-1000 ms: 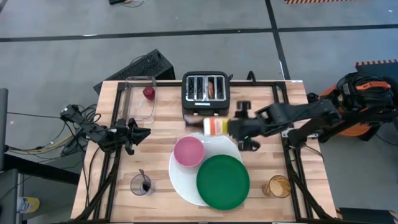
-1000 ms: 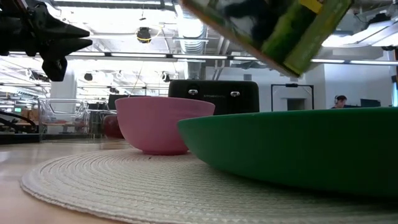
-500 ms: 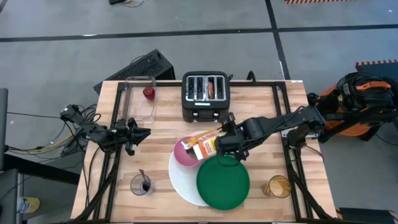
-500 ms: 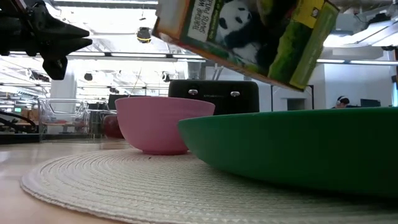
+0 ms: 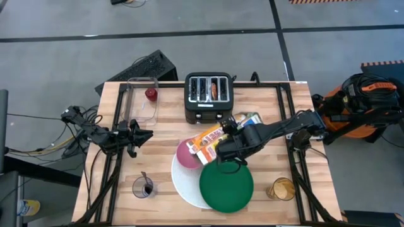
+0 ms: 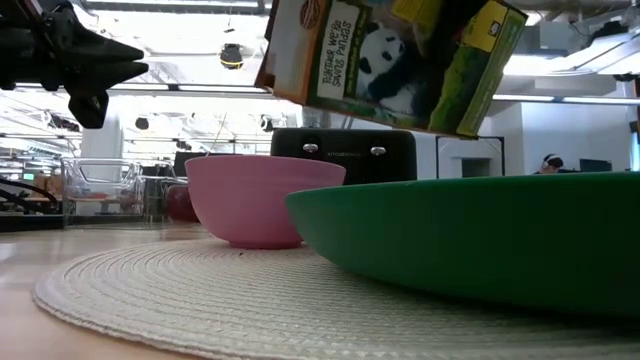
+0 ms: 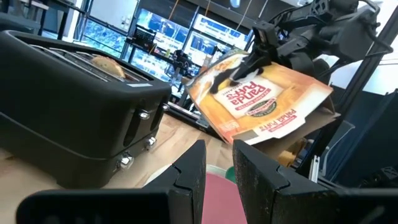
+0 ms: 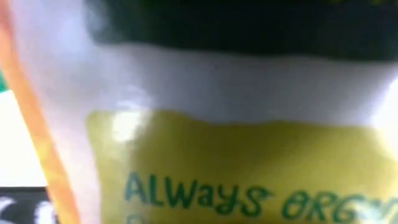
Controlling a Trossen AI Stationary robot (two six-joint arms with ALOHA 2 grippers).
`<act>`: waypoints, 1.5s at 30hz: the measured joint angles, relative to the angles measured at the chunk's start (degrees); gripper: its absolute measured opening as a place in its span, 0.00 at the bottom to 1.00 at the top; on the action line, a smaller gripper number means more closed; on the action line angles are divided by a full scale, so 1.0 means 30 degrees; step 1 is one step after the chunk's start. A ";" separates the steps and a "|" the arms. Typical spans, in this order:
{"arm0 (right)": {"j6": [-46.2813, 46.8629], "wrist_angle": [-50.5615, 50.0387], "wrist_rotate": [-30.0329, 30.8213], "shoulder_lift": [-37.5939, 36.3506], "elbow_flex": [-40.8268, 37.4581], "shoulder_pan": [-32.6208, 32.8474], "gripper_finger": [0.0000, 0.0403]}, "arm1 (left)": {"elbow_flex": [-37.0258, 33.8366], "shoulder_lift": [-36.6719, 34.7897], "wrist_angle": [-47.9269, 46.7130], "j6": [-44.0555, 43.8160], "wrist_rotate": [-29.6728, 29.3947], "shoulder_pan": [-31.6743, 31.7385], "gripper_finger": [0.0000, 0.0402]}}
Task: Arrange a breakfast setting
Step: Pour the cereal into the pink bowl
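Observation:
My right gripper (image 5: 228,141) is shut on an orange cereal box with a panda print (image 5: 214,136), held tipped above the pink bowl (image 5: 184,156). The box also shows in the low view (image 6: 390,60) and fills the right wrist view (image 8: 236,155). The bowl and the green plate (image 5: 226,184) sit on the big white mat (image 5: 183,186). A bagel (image 5: 215,89) stands in the black toaster (image 5: 208,94). The red fruit (image 5: 151,94) lies in the clear container (image 5: 142,104). A spoon stands in a glass (image 5: 143,186). My left gripper (image 5: 146,134) waits at the left, slightly open. No loose cereal shows. My right gripper holds the cereal box around its middle (image 7: 252,62), with the fingers across the box's narrow sides, coming from the table's right side. The box is lifted clear and slants, its lower end (image 5: 194,150) over the pink bowl and its other end (image 5: 252,118) higher toward the right.
A glass with orange contents (image 5: 283,188) stands at the near right. The bowl and the green plate rest on a woven round mat (image 6: 200,300). Bare wood lies between the left gripper and the bowl and along the table's right side.
My right gripper has carried the cereal box from in front of the toaster toward the table's near-left, over the pink bowl. The box has tipped over, so its printed face now shows from above, with its lower end above the bowl.

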 joint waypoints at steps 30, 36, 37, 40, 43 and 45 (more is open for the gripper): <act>-0.2052 0.0269 0.1183 0.1246 -0.0005 -0.0683 0.55 | -0.0003 0.0007 0.0022 0.0994 0.1399 0.0005 0.17; -0.1883 -0.0090 0.2068 0.1681 -0.0015 -0.0694 0.55 | -0.0002 0.0022 0.0073 0.1129 0.1526 0.0000 0.17; -0.1841 -0.0015 0.2109 0.1693 -0.0015 -0.0634 0.55 | -0.0005 0.0022 0.0089 0.1123 0.1529 0.0000 0.17; -0.1990 -0.0063 0.2561 0.1693 -0.0015 -0.0424 0.55 | -0.0003 0.0022 0.0022 0.1129 0.1527 0.0002 0.17; -0.2239 -0.0012 0.3017 0.1693 -0.0015 -0.0221 0.55 | 0.0002 0.0022 0.0007 0.1129 0.1523 0.0000 0.17; -0.2340 -0.0069 0.3044 0.1693 -0.0015 -0.0088 0.55 | -0.0004 0.0022 0.0007 0.1129 0.1523 0.0007 0.17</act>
